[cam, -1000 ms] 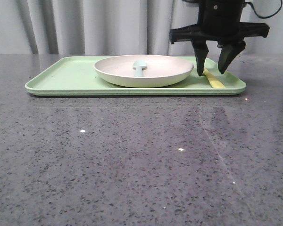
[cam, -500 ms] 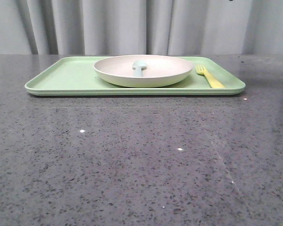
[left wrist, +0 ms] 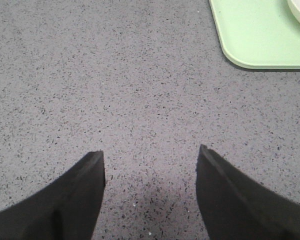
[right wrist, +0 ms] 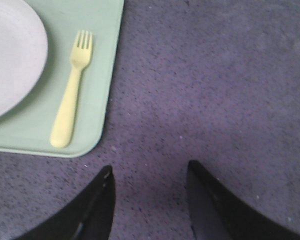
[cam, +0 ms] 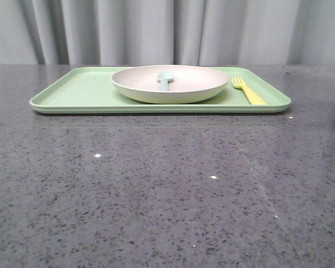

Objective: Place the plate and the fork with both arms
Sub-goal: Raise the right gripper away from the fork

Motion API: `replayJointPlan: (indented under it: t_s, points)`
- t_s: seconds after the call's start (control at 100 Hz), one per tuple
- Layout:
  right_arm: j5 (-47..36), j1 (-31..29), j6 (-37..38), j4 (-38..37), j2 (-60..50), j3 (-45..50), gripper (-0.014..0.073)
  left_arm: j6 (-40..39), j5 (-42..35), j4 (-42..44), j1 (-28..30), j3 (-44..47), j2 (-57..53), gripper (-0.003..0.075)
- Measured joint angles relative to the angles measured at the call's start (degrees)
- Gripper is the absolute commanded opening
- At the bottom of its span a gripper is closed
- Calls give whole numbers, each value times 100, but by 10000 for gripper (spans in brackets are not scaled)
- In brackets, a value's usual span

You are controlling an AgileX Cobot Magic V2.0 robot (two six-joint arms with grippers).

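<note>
Front view: light-green tray (cam: 78, 92) sits on the grey speckled table (cam: 156, 190), far side, in front of a grey curtain (cam: 128, 30). Plate (cam: 170, 84) rests on the tray, right of its centre, with a pale blue-green spoon (cam: 164, 80) lying inside it. Yellow fork (cam: 247, 90) lies flat on the tray just beside the plate's right edge, not touching it, tines pointing away from the robot, handle toward the tray's near right corner. Only part of the right gripper appears in this view, at the right edge.

Left wrist view: left gripper (left wrist: 150, 160) is over bare tabletop, its 2 fingers (left wrist: 65, 200) spread apart, nothing between them. 1 corner of the tray shows, and a sliver of the plate's rim at the frame edge.

Right wrist view: right gripper (right wrist: 150, 175) is over bare tabletop just off the tray's corner, its 2 fingers (right wrist: 217, 207) apart, holding nothing. The fork and part of the plate are in sight on the tray, well clear of the fingers.
</note>
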Motion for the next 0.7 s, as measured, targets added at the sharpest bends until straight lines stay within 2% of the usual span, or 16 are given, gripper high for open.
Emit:
replayJointPlan:
  t_s: [0.3,0.7]
  points:
    - [-299,-1159,0,-70,-1587,1689,352,0,0,0,0,0,0,399]
    - [-298,-1232,0,-10,-3807,2884,352,0,0,0,0,0,0,399]
